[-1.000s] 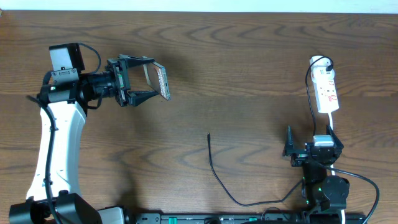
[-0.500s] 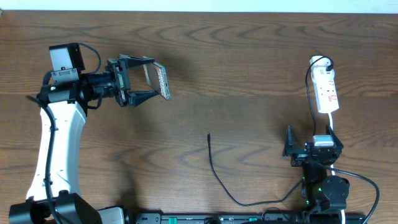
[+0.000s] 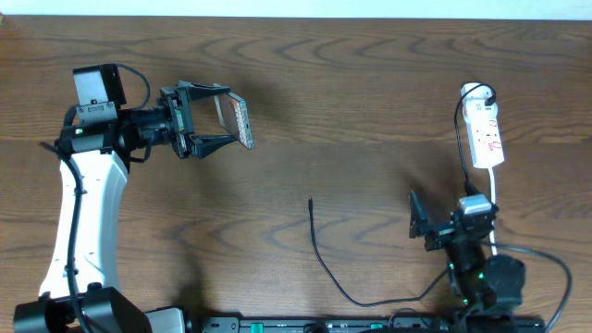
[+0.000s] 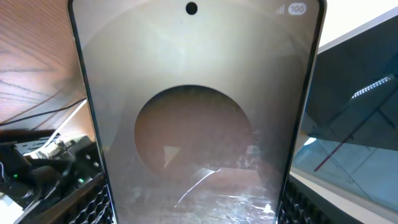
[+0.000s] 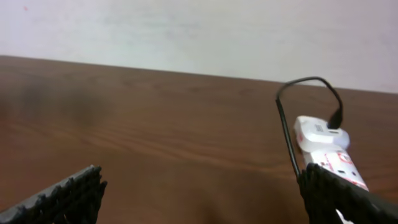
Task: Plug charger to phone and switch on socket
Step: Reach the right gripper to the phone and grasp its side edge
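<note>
Near the far left corner of the tabletop [image 3: 351,111], my left end effector [image 3: 229,116] is clamped on the phone [image 3: 242,121], screen facing my wrist camera. My right end effector [image 5: 202,202], near the front right corner, stands apart and empty. The socket [image 3: 485,136] lies at the right edge; the charger's cable lies loose near the front edge.

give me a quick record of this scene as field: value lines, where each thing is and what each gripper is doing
left gripper: shut on the phone, over the left of the table
phone screen: faces the left wrist camera
right gripper: open, empty, front right
charger: plugged into the socket, cable loose on the table, plug tip free, not in the phone
socket: far right, black plug at its far end
socket switch: cannot tell
</note>
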You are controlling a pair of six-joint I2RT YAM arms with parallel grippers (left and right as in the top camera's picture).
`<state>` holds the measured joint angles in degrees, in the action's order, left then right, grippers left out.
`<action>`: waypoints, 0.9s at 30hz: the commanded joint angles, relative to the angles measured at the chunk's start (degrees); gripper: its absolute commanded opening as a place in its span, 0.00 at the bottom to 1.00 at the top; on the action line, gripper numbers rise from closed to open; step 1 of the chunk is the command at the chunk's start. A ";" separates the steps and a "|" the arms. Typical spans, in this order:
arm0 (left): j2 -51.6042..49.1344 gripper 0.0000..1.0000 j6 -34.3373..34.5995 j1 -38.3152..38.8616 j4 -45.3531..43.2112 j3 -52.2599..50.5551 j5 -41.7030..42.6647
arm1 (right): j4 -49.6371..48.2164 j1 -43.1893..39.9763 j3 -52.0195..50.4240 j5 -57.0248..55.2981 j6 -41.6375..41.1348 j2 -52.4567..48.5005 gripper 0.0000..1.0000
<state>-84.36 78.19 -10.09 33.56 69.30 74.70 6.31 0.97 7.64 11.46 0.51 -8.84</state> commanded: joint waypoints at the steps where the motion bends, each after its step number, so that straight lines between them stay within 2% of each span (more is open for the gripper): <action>1: 1.11 0.07 0.07 -0.28 -0.26 1.03 2.43 | 1.70 -0.46 12.09 5.40 -1.33 -11.37 0.99; 5: 1.11 0.08 0.04 -0.22 -0.26 1.03 -1.36 | 8.85 -0.46 28.63 14.97 -3.23 -31.23 0.99; 7: 1.11 0.07 -0.09 0.11 -0.26 1.03 -6.62 | 14.38 -0.37 38.84 24.17 -4.68 -43.04 0.99; 10: 1.11 0.07 -0.13 1.44 -0.17 1.01 -15.50 | 15.67 0.28 48.78 39.54 -6.82 -56.22 0.99; 14: 1.11 0.07 -0.09 4.79 1.70 1.01 -29.77 | 5.95 1.57 56.50 53.88 -12.74 -71.78 0.99; 17: 1.11 0.08 -0.09 7.80 4.02 1.01 -39.60 | -9.53 2.69 57.55 57.59 -26.84 -80.78 0.99; 19: 1.11 0.07 -0.07 9.73 5.03 1.01 -44.70 | -15.82 3.74 57.55 57.57 -34.80 -85.50 0.99; 21: 1.09 0.08 -0.02 11.15 5.18 1.01 -47.89 | -19.47 5.11 57.55 57.53 -39.47 -89.48 0.99; 27: 1.09 0.07 1.90 12.81 5.42 1.01 -55.21 | -21.59 10.71 57.55 56.98 -43.28 -96.74 0.99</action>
<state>-84.36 78.54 2.37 39.03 69.30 26.70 -14.72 8.75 64.51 66.08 -37.10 -103.98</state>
